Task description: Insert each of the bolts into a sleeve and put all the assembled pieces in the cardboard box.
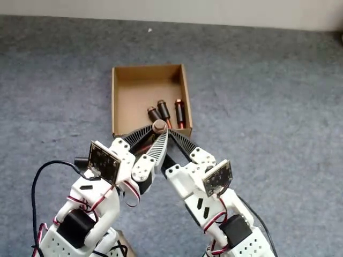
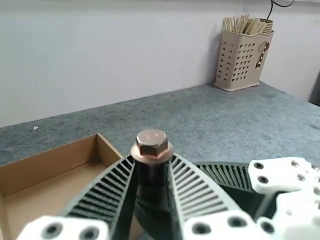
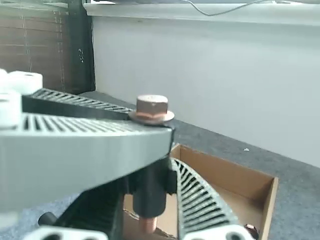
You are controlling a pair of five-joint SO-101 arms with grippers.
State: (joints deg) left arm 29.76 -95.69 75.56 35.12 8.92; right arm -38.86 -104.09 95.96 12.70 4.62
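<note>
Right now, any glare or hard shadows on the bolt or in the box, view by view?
High view: even light, only faint shadow inside the cardboard box, no glare on the assembled pieces in it. Left wrist view: soft sheen on the bolt head, nothing blown out. Right wrist view: bright wall behind, so the sleeve under the bolt sits in shade.

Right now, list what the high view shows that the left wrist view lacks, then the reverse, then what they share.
The high view adds three assembled pieces lying inside the cardboard box. The left wrist view adds a holder of sticks standing by the wall. Both show the bolt seated upright in its sleeve, gripped by the left hand, and the box.
</note>
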